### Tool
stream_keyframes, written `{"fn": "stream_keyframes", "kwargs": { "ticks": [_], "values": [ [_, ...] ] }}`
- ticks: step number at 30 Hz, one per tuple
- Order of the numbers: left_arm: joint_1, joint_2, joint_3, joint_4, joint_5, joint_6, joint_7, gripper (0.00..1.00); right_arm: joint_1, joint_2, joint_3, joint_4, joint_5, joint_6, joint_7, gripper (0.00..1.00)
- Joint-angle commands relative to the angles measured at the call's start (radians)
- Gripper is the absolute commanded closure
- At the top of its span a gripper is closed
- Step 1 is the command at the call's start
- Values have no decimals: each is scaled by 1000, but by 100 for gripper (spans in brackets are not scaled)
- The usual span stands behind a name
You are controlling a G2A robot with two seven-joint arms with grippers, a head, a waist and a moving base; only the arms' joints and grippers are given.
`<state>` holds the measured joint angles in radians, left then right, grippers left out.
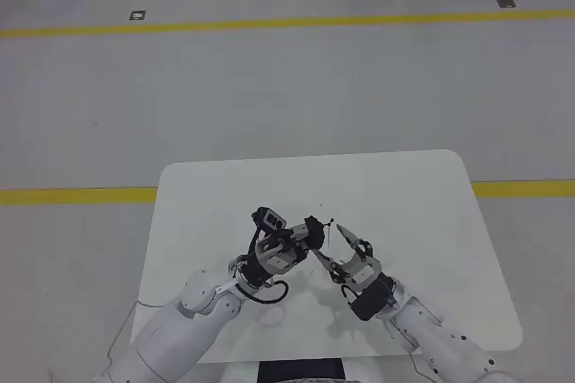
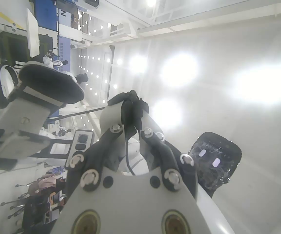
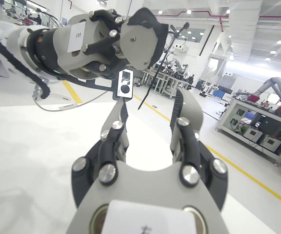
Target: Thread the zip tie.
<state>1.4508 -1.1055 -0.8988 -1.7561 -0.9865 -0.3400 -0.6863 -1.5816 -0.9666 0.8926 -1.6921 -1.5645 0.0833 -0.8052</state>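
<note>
The zip tie is a thin black strip. My left gripper is shut on its upper part, just below the small head. Its pointed tail slants down toward my right gripper, which stands open, and the tip hangs in the gap between the two toothed fingers without touching them. In the top view both grippers meet above the near middle of the white table, left gripper beside right gripper, with the zip tie between them. The left gripper has its black pads pressed together.
The table's front edge lies close under both arms. Bare tabletop extends behind and to both sides of the grippers. Grey floor with yellow lines surrounds the table. Workbenches stand far off in the room.
</note>
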Motion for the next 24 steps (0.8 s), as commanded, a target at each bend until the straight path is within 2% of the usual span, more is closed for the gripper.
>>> {"fn": "stream_keyframes", "kwargs": {
  "ticks": [1,14,17,18,19,24],
  "values": [
    [0,0,0,0,0,0,0,100,-3,-2,4,-4,6,-6,-2,52],
    [0,0,0,0,0,0,0,100,-3,-20,22,-53,38,-50,17,68],
    [0,0,0,0,0,0,0,100,-3,-24,27,-58,41,-57,20,83],
    [0,0,0,0,0,0,0,100,-3,-25,29,-57,36,-57,20,95],
    [0,0,0,0,0,0,0,100,-4,-26,31,-57,29,-56,19,100],
    [0,0,0,0,0,0,0,100,-13,-30,40,-58,8,-51,14,100]
  ]
}}
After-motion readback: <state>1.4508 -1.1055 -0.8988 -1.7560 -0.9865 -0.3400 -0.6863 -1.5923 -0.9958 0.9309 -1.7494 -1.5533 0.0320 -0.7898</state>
